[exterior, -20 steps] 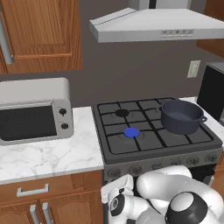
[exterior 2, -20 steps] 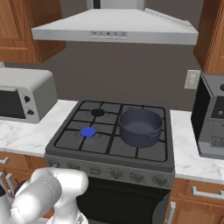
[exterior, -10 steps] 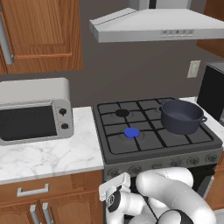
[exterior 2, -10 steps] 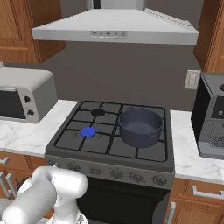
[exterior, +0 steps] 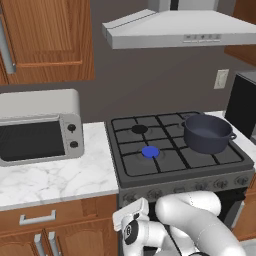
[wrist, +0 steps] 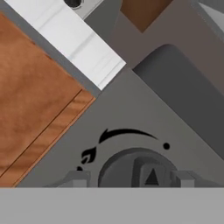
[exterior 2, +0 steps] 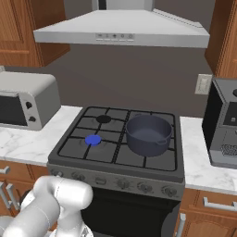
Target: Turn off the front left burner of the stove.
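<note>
The front left burner [exterior: 150, 151] [exterior 2: 93, 139] shows a bright blue disc among the dark grates of the stove [exterior: 200, 181] [exterior 2: 115, 175]. My gripper [exterior: 134, 203] is low at the stove's front panel, at the leftmost knob. In the hand view that round grey knob [wrist: 140, 168], with a flame mark and an arc above it, sits between my fingertips [wrist: 76, 178]. My gripper [wrist: 129, 178] is open, one finger on each side of the knob, and a narrow gap shows on the left side.
A dark blue pot [exterior: 206, 132] [exterior 2: 148, 134] stands on the front right grate. A silver toaster oven [exterior: 37, 125] [exterior 2: 25, 99] sits on the marble counter to the left, a black coffee machine [exterior 2: 224, 122] to the right. Wooden cabinet doors [wrist: 35, 96] flank the stove.
My hand has stayed close to the stove's front panel at the leftmost knob. The burner's blue disc is unchanged.
</note>
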Controlling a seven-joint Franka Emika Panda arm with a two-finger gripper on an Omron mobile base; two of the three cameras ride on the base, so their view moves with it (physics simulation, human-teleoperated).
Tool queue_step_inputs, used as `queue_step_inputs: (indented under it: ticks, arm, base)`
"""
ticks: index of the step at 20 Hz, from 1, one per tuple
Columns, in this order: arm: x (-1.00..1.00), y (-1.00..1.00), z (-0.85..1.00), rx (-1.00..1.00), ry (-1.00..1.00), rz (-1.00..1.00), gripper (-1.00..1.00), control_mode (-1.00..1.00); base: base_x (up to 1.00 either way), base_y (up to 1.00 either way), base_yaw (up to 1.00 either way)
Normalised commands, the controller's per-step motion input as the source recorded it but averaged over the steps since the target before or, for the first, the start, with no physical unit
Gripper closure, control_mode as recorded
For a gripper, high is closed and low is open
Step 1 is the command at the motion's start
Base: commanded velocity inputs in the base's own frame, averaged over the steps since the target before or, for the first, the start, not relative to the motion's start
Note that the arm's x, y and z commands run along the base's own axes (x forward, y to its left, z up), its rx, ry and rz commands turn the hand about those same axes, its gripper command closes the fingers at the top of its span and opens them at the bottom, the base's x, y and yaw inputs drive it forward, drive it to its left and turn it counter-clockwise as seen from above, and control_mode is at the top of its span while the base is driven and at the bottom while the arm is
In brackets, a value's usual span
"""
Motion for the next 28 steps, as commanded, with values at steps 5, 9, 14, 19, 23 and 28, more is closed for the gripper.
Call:
queue_step_inputs:
  ticks: [5, 9, 14, 19, 23, 28]
  arm:
    - [0.24, -0.42, 0.14, 0.00, 0.00, 0.02, 1.00, -1.00]
    - [0.21, -0.36, 0.23, 0.01, 0.01, 0.01, 1.00, -1.00]
    - [0.08, -0.38, 0.30, 0.10, 0.00, 0.00, 1.00, -1.00]
    - [0.00, -0.45, 0.38, 0.17, 0.00, 0.00, 1.00, -1.00]
    - [0.00, -0.40, 0.38, 0.21, 0.00, 0.00, 1.00, -1.00]
    - [0.02, -0.45, 0.40, 0.22, 0.00, 0.00, 1.00, -1.00]
  base:
    - [0.00, 0.00, 0.00]
    - [0.00, 0.00, 0.00]
    - [0.00, 0.00, 0.00]
    - [0.00, 0.00, 0.00]
    - [0.00, 0.00, 0.00]
    - [0.00, 0.00, 0.00]
